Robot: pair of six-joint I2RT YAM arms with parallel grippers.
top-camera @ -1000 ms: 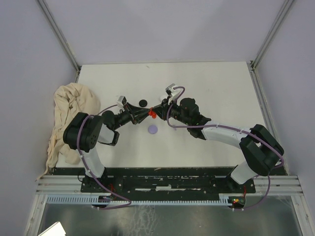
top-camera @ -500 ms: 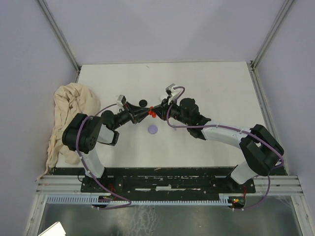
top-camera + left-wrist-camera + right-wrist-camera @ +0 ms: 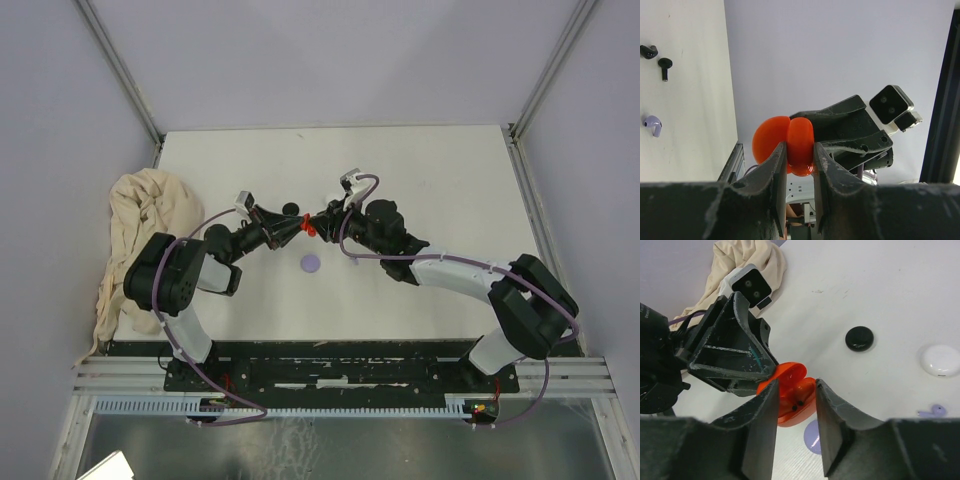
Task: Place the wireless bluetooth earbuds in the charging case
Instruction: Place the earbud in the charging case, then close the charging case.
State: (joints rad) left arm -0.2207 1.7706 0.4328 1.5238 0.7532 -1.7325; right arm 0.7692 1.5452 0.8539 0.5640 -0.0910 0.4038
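Left hand (image 3: 799,148) clamps red case (image 3: 770,140); right hand (image 3: 796,385) astride, grip unclear; black disc (image 3: 859,338) nearby.

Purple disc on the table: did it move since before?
No. The purple disc lies at the same spot on the table, just as far from its near edge.

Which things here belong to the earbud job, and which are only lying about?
For the job: open red case; black earbud; second black earbud; lilac earbud; black round case; white round case; lilac round case.
Lying about: beige cloth.
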